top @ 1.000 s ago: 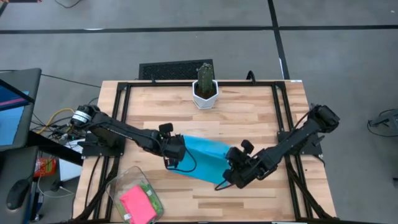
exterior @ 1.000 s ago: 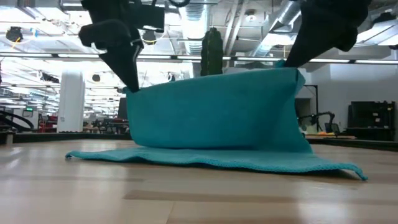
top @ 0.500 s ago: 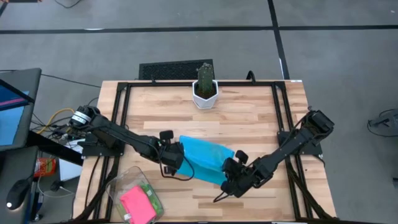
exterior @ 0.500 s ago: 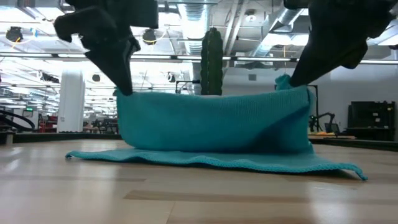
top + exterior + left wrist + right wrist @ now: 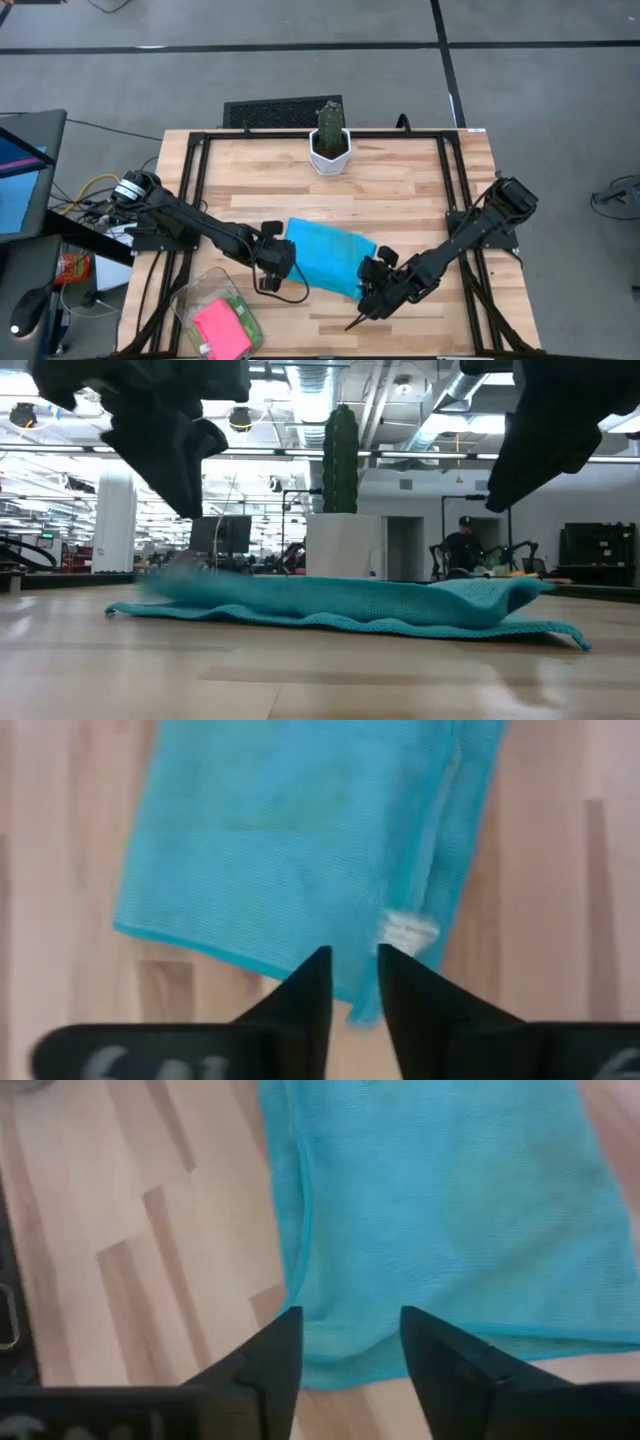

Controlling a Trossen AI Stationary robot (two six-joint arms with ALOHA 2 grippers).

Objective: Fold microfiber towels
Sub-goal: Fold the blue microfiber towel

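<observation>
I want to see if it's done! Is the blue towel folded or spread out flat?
Folded. The blue towel lies on the table doubled over: the low view shows two layers, and the left wrist view shows one edge stacked over another.

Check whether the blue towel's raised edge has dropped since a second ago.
Yes. In the low view the blue towel lies flat on the table, below the cactus pot it hid earlier.

Towel [image 5: 328,255] is sky blue w/ a small white tag, table [image 5: 400,190] light wood planks, black frame. Pot [image 5: 329,153] white, cactus [image 5: 330,118] dark green, pink cloth [image 5: 221,326] in the bin.
</observation>
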